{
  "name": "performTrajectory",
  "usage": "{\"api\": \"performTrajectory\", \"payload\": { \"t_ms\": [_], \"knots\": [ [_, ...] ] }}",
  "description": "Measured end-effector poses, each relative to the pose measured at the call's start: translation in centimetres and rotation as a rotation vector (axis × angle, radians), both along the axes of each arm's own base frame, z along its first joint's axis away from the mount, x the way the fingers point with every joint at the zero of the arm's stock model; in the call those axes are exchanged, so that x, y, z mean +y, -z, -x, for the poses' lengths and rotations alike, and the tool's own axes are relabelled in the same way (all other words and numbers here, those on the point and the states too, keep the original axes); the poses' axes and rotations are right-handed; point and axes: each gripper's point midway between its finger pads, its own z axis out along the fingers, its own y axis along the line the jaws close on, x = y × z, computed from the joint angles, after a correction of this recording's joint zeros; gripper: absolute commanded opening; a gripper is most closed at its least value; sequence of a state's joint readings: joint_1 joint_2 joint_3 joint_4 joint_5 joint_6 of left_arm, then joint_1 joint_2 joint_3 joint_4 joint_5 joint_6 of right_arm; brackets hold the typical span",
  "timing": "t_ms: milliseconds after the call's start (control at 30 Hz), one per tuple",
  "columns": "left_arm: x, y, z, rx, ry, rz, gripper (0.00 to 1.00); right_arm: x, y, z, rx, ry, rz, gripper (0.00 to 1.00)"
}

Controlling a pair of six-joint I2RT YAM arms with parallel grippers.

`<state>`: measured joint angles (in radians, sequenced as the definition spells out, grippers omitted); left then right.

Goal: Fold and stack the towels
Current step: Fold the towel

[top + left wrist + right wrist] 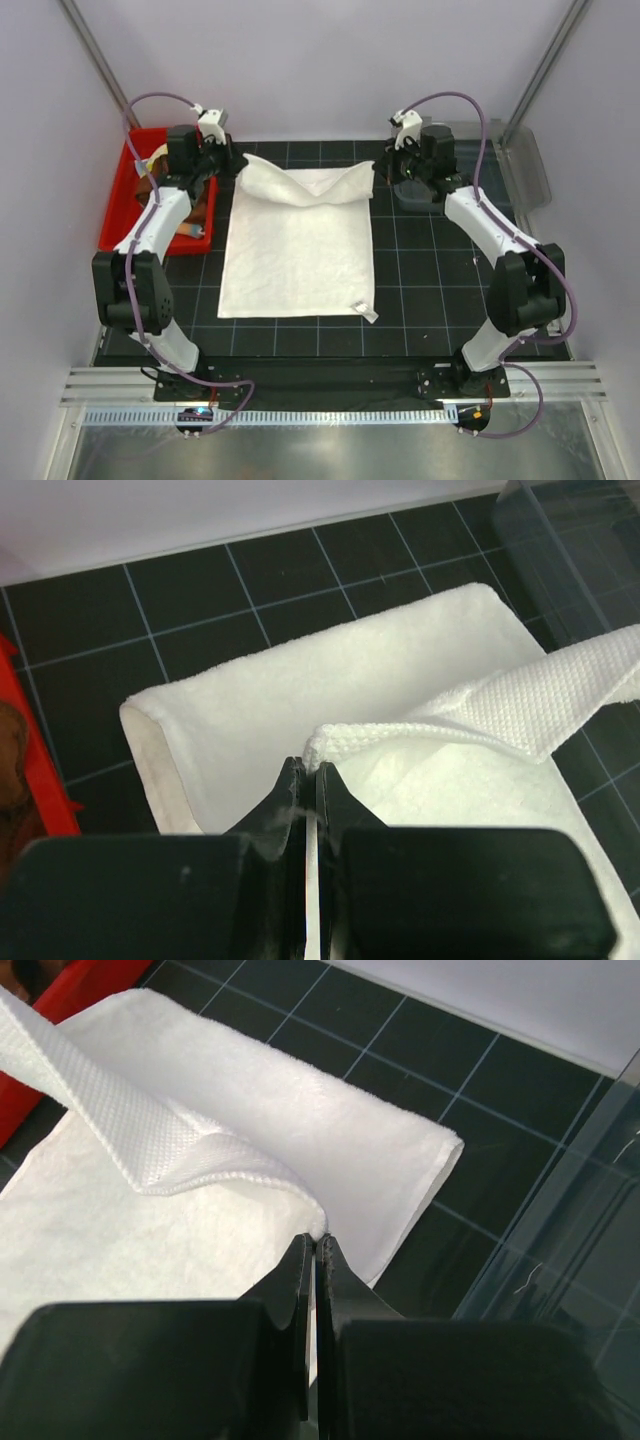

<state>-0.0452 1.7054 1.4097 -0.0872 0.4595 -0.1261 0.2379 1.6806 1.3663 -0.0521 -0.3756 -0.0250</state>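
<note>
Towel-folding on a black gridded table mat (420, 260): a large plain white cloth towel (295, 255) is seen spread at the centre of the top view. Its near edge lies flat towards six o'clock and its far edge is raised off the mat towards twelve. The far corner at eleven o'clock is pinched by the left gripper (305, 770), and the corner at one o'clock by the right gripper (312, 1242). Both sets of jaws are clamped tight on only a thin bite of hem. Between the two grips the lifted edge is shown sagging, with a flap of the waffle-textured face turned over.

A red plastic bin (112, 220) is placed at ten o'clock, close beside the left arm, with a rust-brown cloth (12, 765) glimpsed inside. A clear plastic tub (525, 165) is set at two o'clock. No folded towel is seen on the mat, so the task is judged to be at its first fold.

Trouble could be expected from the shallow grips: a corner could be lost if the cloth is tugged. Should one arm be moved faster than the other, a skewed fold would be produced, and the slack middle could be trapped as a crease. The near edge could also be dragged out of square.
</note>
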Motion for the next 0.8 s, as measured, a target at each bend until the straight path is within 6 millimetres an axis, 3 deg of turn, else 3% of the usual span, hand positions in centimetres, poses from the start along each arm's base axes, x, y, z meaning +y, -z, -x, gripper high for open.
{"api": "performTrajectory", "payload": {
  "t_ms": [233,367,667,800],
  "knots": [
    [0.7,3.3,5.3,0.052,-0.006,-0.038,0.00,1.0,3.1,6.5,0.078,-0.026,0.032,0.01],
    [1.0,4.7,7.2,0.083,-0.021,-0.043,0.00,1.0,5.1,9.7,0.140,-0.016,0.053,0.01],
    [2.2,5.9,10.6,0.119,-0.096,-0.051,0.00,0.0,7.6,14.5,0.214,0.022,0.070,0.01],
    [2.8,6.3,11.9,0.128,-0.140,-0.047,0.00,-0.4,7.6,15.6,0.225,0.044,0.062,0.01]
  ]
}}
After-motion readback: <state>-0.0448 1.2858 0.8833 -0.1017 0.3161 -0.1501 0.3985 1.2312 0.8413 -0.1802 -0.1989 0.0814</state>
